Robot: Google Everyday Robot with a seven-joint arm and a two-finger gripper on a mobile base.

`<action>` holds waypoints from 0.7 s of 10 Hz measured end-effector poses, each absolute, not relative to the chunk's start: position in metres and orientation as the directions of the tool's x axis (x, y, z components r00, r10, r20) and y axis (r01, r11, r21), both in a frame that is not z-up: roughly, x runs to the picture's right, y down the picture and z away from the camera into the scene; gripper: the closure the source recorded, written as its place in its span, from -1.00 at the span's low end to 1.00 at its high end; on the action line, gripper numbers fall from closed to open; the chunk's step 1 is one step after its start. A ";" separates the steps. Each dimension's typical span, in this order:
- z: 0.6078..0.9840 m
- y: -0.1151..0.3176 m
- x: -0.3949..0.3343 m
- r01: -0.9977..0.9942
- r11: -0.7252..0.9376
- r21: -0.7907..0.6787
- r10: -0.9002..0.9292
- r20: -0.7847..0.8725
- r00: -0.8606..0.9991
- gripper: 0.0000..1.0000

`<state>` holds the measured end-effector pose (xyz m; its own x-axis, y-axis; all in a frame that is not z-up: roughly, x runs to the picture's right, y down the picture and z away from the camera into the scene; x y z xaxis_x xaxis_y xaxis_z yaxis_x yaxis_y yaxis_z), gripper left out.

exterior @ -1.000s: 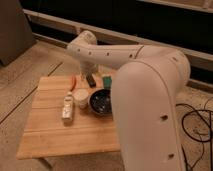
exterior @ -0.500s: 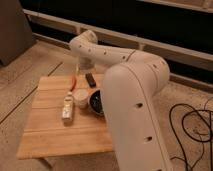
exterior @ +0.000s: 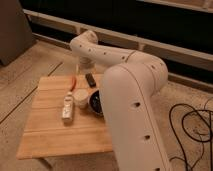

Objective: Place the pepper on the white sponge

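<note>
The pepper [exterior: 73, 82] is a small red-orange chili lying on the far left part of the wooden table [exterior: 50, 130]. The white sponge [exterior: 67, 107] is a whitish oblong block lying in front of it, to the left of the beige cup. My gripper [exterior: 81, 68] hangs from the white arm [exterior: 125, 85] at the table's far edge. It is just behind and to the right of the pepper, apart from the sponge. The arm hides part of the gripper.
A round beige cup [exterior: 81, 97] stands by a black bowl [exterior: 96, 102] at mid-table. A dark rectangular block [exterior: 90, 79] lies behind them. The large arm body covers the table's right side. Black cables [exterior: 192, 127] lie on the floor at right.
The arm has swung and its bulky segment now covers more of the table's right side. The gripper end has come lower toward the far edge by the pepper. The objects have not moved.
</note>
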<state>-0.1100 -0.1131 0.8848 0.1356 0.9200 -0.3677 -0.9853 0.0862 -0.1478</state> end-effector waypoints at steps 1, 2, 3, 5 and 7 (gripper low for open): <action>0.892 -0.124 -0.112 -0.986 0.071 -0.149 0.926 -0.357 0.121 -0.30; 0.901 -0.137 -0.118 -0.986 0.056 -0.155 0.932 -0.346 0.107 -0.30; 0.917 -0.152 -0.134 -0.984 0.048 -0.172 0.937 -0.334 0.104 -0.30; 0.929 -0.164 -0.163 -0.976 0.068 -0.205 0.939 -0.319 0.133 -0.30; 0.934 -0.165 -0.197 -0.968 0.100 -0.231 0.934 -0.315 0.172 -0.30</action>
